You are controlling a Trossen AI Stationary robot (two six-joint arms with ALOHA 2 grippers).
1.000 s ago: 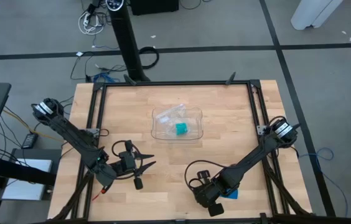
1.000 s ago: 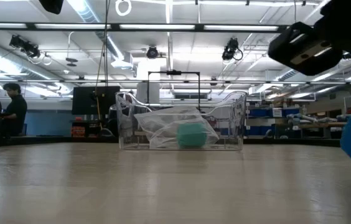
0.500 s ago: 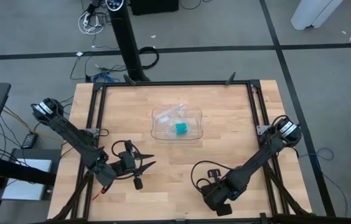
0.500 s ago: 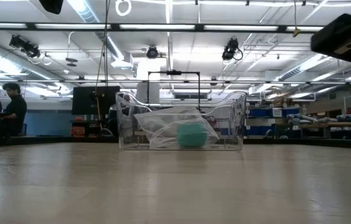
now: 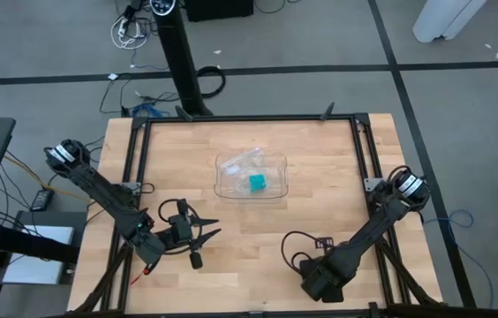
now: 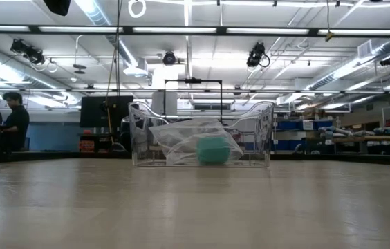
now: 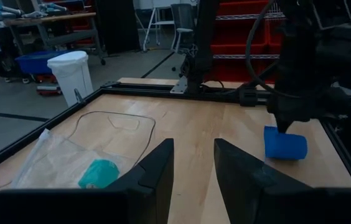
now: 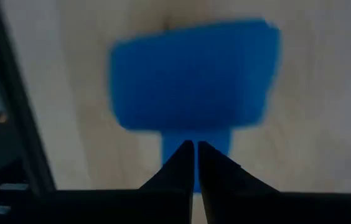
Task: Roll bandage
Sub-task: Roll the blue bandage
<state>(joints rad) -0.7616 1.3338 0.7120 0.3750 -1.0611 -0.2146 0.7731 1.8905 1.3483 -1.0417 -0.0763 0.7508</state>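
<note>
The bright blue soft fabric bandage (image 7: 285, 144) already sits as a compact roll on my wooden counter (image 5: 231, 230), near the front edge, right under my right tool (image 8: 194, 163). That tool's fingers are pinched together on a short loose blue tail. My left tool (image 7: 191, 163) waits apart, fingers parted, empty. I judge only tucking that tail remains.

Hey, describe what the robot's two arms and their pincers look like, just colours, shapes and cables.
Both arms are dark, slim and jointed, each with a pale round cap at its base joint. Black cables loop beside the left pincer and the right pincer. The left fingers are black, broad and blade-like; the right fingers are black and taper to narrow tips.
</note>
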